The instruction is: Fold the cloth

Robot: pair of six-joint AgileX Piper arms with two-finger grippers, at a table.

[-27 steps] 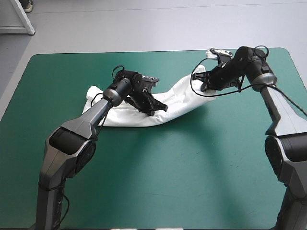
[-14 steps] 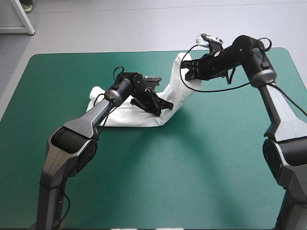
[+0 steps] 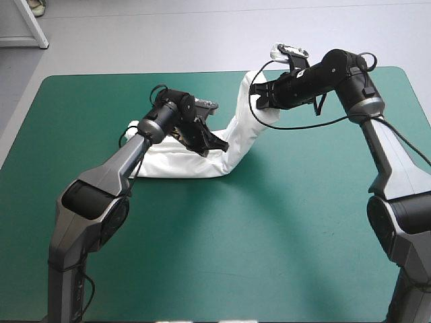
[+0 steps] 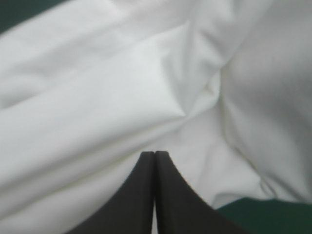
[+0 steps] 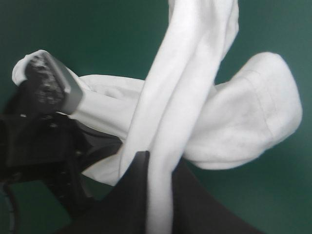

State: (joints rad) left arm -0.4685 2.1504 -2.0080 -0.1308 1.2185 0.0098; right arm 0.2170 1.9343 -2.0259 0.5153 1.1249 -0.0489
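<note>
While the high view is taken first, the T-shirt [image 3: 178, 161] is seen lying as a long white band on the teal-green bench [image 3: 283, 229], left of the middle and toward the far edge, with its right end raised off the cover. That raised end is held by the right tool [image 3: 258, 94], well above the bench. The aim, it is judged, is for the cloth to be carried over and laid on the flat part. The left tool [image 3: 217, 142] is lifting off the cloth just where the flat part meets the rising part. A pin at the crease is what its earlier placing appears to have been for, so that the lower layer was not dragged along.

Over to the left wrist view: white cloth [image 4: 97, 97] is spread ahead of and under the left tool [image 4: 154, 156], whose black fingers are pressed together into one point. No layer can be made out between them, and they are up off the cloth, so neither a press nor a pinch is read here. A patch of teal-green cover is shown beside the fingers.

Now the right wrist view: a rope of cloth is clamped between the black fingers of the right tool [image 5: 157, 165], which are all but closed on it. Ahead of the tool the T-shirt [image 5: 234, 122] hangs away toward the bench, with a hemmed end bulging beside the band. The fold is judged partway done, the carried end not yet laid down.
</note>
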